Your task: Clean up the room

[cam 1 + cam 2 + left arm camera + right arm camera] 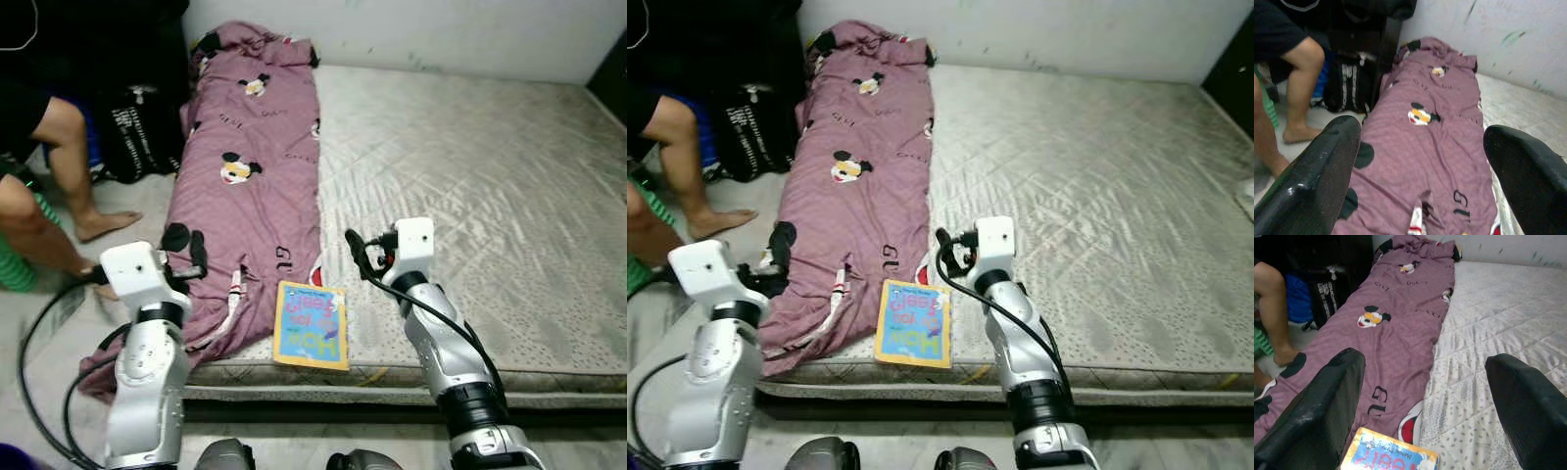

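Where the floor (59,323) runs along the left edge, a seated person's bare legs (61,186), with a foot (108,224) flat on the ground. Beside them, a black bag with white lettering (132,132) against dark furniture. Low at the left, the left gripper (184,253) raised over the hanging edge of the blanket (260,176), fingers spread wide, nothing between them. Mauve blanket with cartoon mouse heads, laid in a long strip down the left side of the mattress (490,176), bunched at the far end near the white wall (411,29), near end drooping off the bed toward the floor. At the near edge of the mattress, touching the blanket's border, a flat yellow-and-blue children's book (311,324), slightly overhanging. Just right of the book, the right gripper (359,257), fingers wide apart and empty, above bare quilted mattress. Further right, plain grey-white quilting to the far edge.

Person cut off above the knees by the frame. Book title too small to read with certainty. Green thing (15,264) at the far left only partly in view, cannot tell what. Dark strip in the upper right corner unclear.
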Motion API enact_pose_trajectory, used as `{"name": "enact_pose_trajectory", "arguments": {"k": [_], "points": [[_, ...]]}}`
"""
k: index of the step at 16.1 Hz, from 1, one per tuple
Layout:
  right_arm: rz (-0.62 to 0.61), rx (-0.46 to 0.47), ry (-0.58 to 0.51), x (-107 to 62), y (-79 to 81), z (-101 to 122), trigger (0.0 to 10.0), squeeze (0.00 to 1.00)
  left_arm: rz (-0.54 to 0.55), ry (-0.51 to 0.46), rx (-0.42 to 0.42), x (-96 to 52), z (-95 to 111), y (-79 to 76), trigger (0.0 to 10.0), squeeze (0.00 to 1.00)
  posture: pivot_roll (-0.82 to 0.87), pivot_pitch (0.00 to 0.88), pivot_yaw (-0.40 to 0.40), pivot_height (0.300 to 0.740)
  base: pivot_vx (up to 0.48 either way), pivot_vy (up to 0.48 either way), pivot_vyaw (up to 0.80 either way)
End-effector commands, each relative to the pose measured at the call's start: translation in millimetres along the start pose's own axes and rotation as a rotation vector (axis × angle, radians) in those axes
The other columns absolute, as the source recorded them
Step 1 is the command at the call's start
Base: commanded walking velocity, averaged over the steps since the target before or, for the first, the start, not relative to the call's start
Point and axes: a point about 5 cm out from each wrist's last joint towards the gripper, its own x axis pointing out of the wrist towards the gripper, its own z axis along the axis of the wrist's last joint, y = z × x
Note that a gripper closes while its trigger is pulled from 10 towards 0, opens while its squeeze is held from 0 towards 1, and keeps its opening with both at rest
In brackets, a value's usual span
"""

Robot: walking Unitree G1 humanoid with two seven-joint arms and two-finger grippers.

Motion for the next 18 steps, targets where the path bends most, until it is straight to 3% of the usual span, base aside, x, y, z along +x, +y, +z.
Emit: {"name": "enact_pose_trajectory", "arguments": {"k": [1, 6, 10, 18], "points": [[-0.015, -0.005, -0.018, -0.5, -1.4, 3, 10.0, 0.00, -0.030, 0.017, 0.003, 0.0, -3, -4.2, 10.0, 0.00, 0.03, 0.061, -0.047, 0.740, 0.000, 0.480, 0.00], [-0.022, -0.001, -0.029, -6.3, -3.4, 6, 10.0, 0.00, -0.041, 0.020, -0.012, 0.7, -6, -6.2, 10.0, 0.00, 0.01, 0.093, -0.054, 0.740, 0.000, 0.000, 0.00], [-0.020, -0.005, -0.020, -9.4, -3.3, 8, 10.0, 0.00, -0.014, 0.017, 0.023, 8.4, -5, -2.7, 10.0, 0.00, 0.01, 0.143, -0.061, 0.740, 0.000, 0.000, 0.00], [0.003, 0.008, -0.014, -12.6, -0.3, 12, 10.0, 0.00, -0.004, 0.009, 0.022, 7.6, -5, -5.3, 10.0, 0.00, 0.01, 0.182, -0.072, 0.635, 0.000, 0.000, 0.00]]}}
